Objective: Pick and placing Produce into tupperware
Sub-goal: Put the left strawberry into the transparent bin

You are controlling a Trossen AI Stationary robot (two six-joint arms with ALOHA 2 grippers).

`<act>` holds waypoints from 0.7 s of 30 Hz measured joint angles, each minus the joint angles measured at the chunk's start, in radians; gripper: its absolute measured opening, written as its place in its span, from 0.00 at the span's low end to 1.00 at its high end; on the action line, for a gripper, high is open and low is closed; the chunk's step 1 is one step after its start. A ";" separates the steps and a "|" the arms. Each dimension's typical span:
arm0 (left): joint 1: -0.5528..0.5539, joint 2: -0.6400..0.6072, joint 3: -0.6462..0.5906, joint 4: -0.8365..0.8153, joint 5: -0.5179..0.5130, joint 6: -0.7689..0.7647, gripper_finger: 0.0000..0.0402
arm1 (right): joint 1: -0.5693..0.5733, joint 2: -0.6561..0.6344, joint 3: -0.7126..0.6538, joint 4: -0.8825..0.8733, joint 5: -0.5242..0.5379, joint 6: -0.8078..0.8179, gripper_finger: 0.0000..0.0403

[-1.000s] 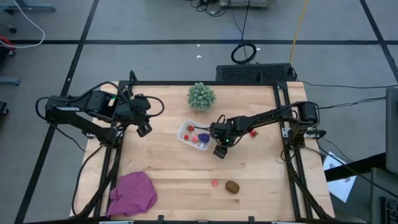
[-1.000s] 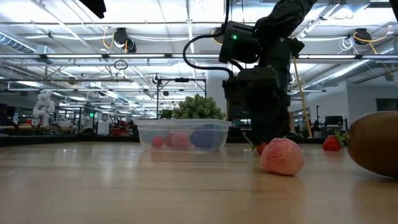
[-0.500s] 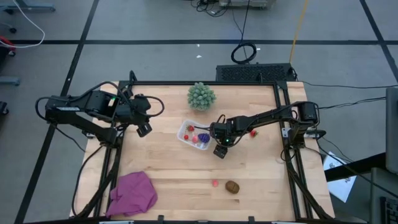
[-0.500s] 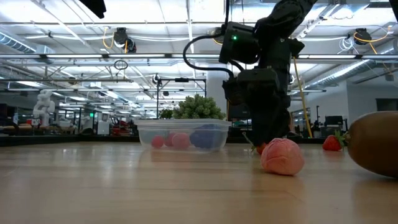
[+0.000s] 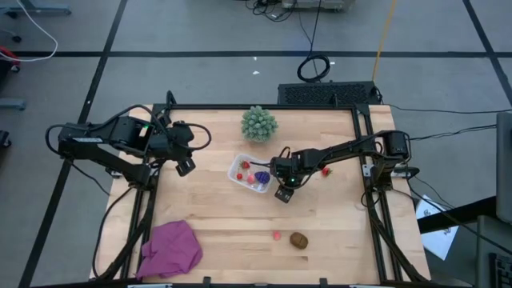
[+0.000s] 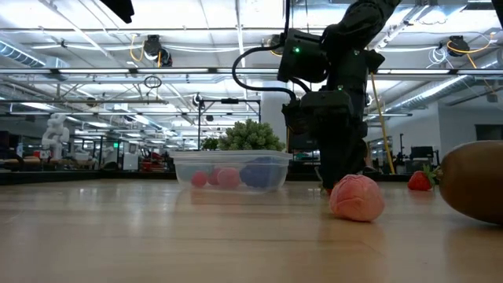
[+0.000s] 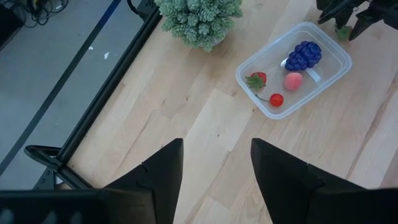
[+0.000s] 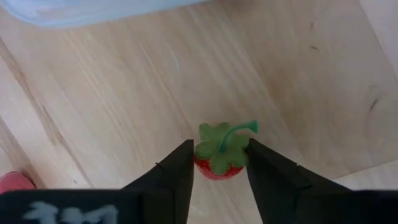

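A: From above, where is the right gripper (image 5: 282, 192)?

B: Low over the table, just beside the tub (image 5: 250, 173), on the side away from the spiky green ball (image 5: 259, 123). That puts it a short hop from the drop. The left gripper (image 5: 185, 166) waits well off on the tub's far side, out of the way.

A: What is left out?

B: A pink piece (image 5: 277, 236) and a brown oval (image 5: 299, 239) lie well away from the working gripper, toward the table's front edge, and a red piece (image 5: 326, 170) sits along its arm. The cloth (image 5: 171, 247) is farther off.

A: And at table height?

B: The arm stands straight down behind the pink piece, which hides its tips. The tub shows fruit inside.

A: The left wrist camera?

B: Its own fingers (image 7: 155, 174) are spread with nothing between them. Beyond them the tub holds grapes (image 7: 303, 55), a strawberry (image 7: 256, 80), a peach-coloured ball (image 7: 293, 81) and a small red one (image 7: 277, 99).

A: The right wrist camera?

B: The two fingers (image 8: 177, 171) are clamped on either side of a strawberry (image 8: 217, 154), leaf up, so it should ride steady. The tub's rim lies just ahead.
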 joint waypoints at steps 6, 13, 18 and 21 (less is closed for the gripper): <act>0.000 0.000 0.000 0.000 0.000 0.000 0.48 | 0.000 -0.021 -0.002 0.005 -0.010 0.001 0.29; 0.000 0.000 0.000 0.000 0.000 0.000 0.49 | 0.001 -0.060 -0.001 0.009 -0.019 0.001 0.29; 0.000 0.000 0.000 0.000 0.000 0.000 0.48 | 0.002 -0.094 -0.001 0.011 -0.015 0.001 0.29; 0.000 0.000 0.000 0.000 0.000 0.000 0.48 | 0.002 -0.123 -0.001 0.011 -0.014 0.006 0.29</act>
